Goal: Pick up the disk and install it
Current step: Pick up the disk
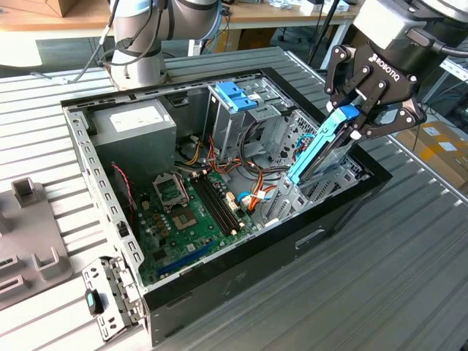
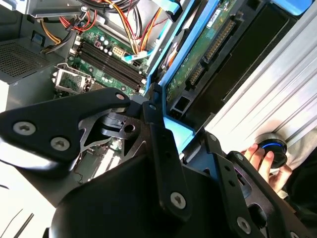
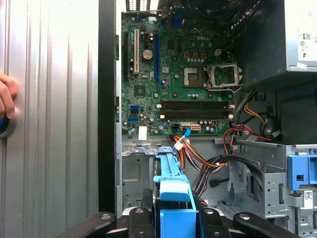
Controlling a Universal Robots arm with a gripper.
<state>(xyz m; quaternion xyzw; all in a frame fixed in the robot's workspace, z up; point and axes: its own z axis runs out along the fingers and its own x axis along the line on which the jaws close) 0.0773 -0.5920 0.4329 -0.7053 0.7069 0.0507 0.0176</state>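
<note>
Robot arm's hand (image 1: 351,119) is clamped on the upper end of the disk (image 1: 316,151), pinching it across its blue side rails. It is above an open computer case (image 1: 241,281) that lies on its side on a slatted metal bench (image 1: 395,292). The disk hangs steeply tilted at the exterior view's right end of the case. Its lower end is dipped below the rim into the metal bay there, and its upper end is clear of the case. In the second wrist view the disk (image 2: 203,54) shows its green circuit-board face and connector row. In the first wrist view its blue rail (image 3: 173,191) runs from the hand (image 3: 174,220) toward the motherboard (image 3: 183,84). To the exterior view's left of the disk stands a cage (image 1: 235,99) with a blue plastic top. Farther left is a grey box (image 1: 135,124) with a white sticker, and red and yellow cables (image 1: 201,155) trail between them. Outside the case, a person's fingers (image 2: 255,154) rest on a round black puck (image 2: 273,148) with a glowing blue ring.
</note>
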